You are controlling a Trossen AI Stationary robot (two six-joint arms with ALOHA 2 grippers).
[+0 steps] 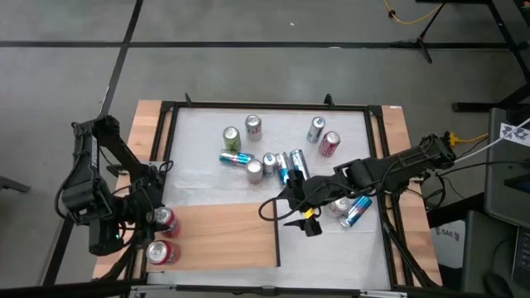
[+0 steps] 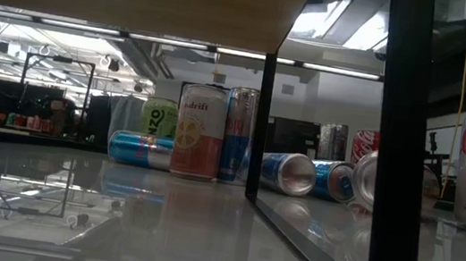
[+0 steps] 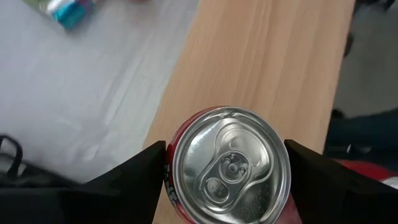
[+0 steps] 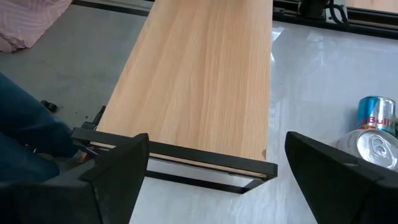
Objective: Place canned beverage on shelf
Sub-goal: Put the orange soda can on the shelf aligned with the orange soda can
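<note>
A red can with a silver top (image 3: 230,168) stands upright between the fingers of my left gripper (image 1: 163,218), which is shut on it over the left part of the light-brown wooden shelf (image 1: 219,236). A second red can (image 1: 163,252) stands on the shelf nearer the front edge, also seen in the left wrist view (image 3: 373,171). My right gripper (image 1: 290,213) hovers open beside the shelf's right end (image 4: 205,155), with nothing between its fingers. My left gripper pinches the red can between its two fingers, on opposite sides of the wall just under the top rim (image 3: 169,174). The fingers come down at a slant from above. The can stays upright, top up; whether its base rests on the shelf is hidden.
Several cans stand or lie on the white table beyond the shelf: a green one (image 1: 231,136), silver ones (image 1: 252,126), a red one (image 1: 329,144), blue ones lying down (image 1: 234,158). More cans (image 1: 354,211) lie under my right arm. A black frame (image 1: 273,106) rims the table.
</note>
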